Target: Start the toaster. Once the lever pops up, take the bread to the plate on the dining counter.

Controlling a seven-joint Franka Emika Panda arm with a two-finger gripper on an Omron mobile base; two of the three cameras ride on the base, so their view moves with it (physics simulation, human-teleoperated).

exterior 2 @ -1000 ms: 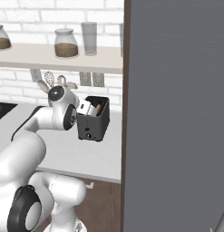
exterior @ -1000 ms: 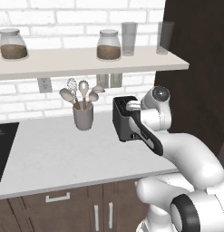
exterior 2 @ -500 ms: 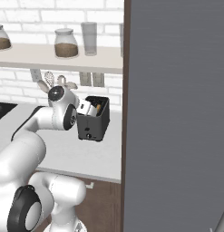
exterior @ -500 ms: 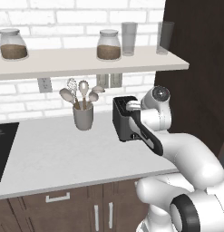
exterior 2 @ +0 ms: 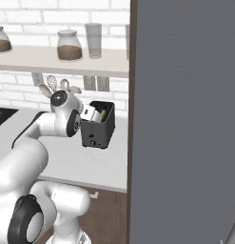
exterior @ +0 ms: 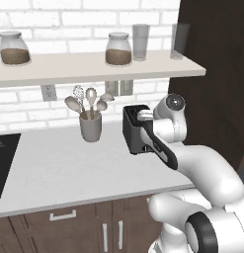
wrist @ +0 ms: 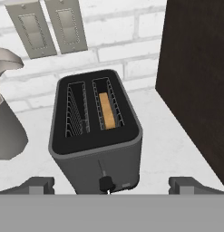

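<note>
Presently the bread (wrist: 107,110), thin, light and crumbly, is sitting in the toaster (wrist: 96,144), likely best pinched gently by its top edge; pincer (wrist: 112,186) gaping, released.

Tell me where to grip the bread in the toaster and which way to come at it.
Grip the bread by its top edge, coming straight down from above. It stands on edge in the right-hand slot of the toaster, so only that thin edge is reachable; the open jaws should probably straddle its two flat faces, though the slot walls leave little room.
</note>
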